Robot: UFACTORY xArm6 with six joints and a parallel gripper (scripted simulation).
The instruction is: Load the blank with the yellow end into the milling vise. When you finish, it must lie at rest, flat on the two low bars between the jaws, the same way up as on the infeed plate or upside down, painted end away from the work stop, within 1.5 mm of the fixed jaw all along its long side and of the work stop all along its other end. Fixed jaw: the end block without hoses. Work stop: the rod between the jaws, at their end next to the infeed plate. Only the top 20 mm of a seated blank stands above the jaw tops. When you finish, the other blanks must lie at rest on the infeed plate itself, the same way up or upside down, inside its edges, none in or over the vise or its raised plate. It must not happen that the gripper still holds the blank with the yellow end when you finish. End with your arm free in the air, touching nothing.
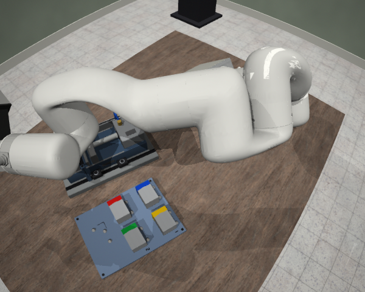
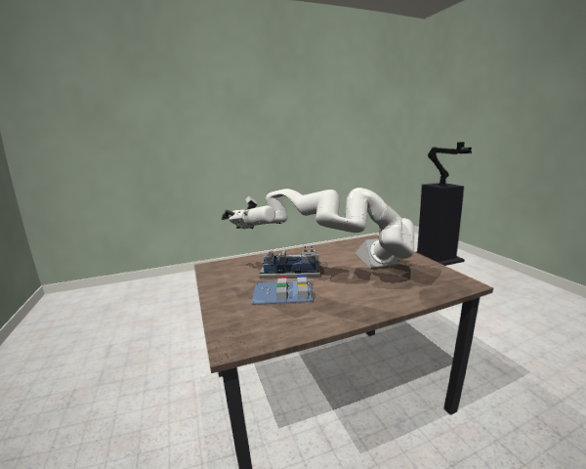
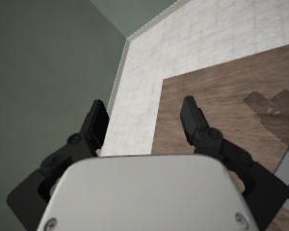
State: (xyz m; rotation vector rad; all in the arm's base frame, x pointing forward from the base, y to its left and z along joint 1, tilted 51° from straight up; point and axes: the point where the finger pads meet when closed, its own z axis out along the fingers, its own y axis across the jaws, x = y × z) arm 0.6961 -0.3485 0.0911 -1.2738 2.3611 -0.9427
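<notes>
Top: blank with yellow end point(image 1: 165, 220) point(image 2: 302, 291) on infeed plate point(image 1: 91, 248) point(image 2: 283, 301), below gripper level; long axis slanting, yellow end toward vise point(image 1: 113, 176) point(image 2: 289, 274); fingers out of frame. Exterior: gripper point(image 2: 226, 215) point(image 3: 144, 107) high, beyond vise. Wrist: fingers spread wide, nothing between; blank unseen.

So the top cam looks steeply down, pretty close over the counter point(image 1: 239, 188) point(image 2: 333, 322) point(image 3: 207, 91). Exterior's way further back, facing it from the side; wrist peers past nearby fingers at its corner, and all three share that counter.
</notes>
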